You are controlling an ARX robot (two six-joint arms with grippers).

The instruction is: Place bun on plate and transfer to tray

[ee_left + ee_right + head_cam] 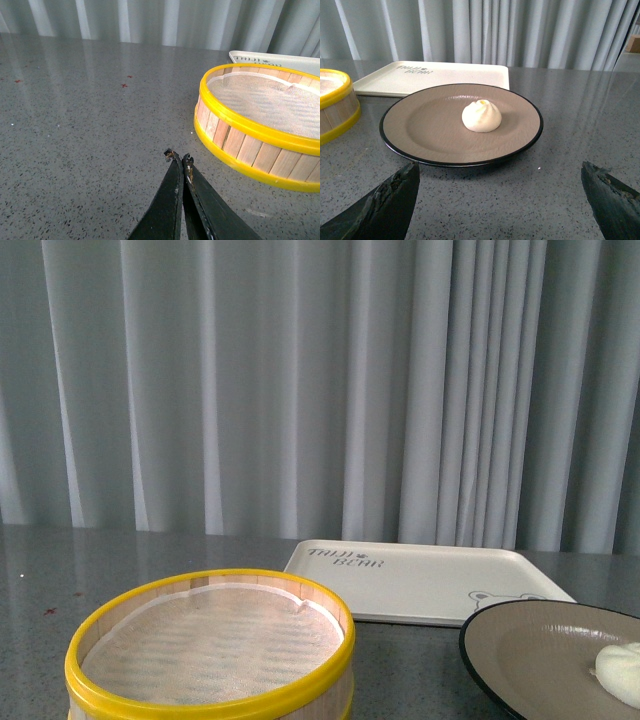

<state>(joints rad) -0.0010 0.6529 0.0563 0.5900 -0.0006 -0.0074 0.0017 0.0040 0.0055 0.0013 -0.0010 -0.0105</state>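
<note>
Bun (481,116) sits on the black-rimmed plate (420,135), just short of the tray (445,80). Right gripper (500,167) gapes before it, left gripper (179,157) pinched together on nothing. Transfer apparently awaits, calling for a rim grip.

Counter (60,570): carries the basket, the plate and the tray.
Basket (210,645): near side, on the left.
Plate (430,125): near side, on the right, apart from the basket.
Bun (481,116): on the plate, about at its middle.
Tray (420,585): just behind the plate, further back than the basket and to its right.
Curtain (300,390): behind the counter, across the whole width.
</note>
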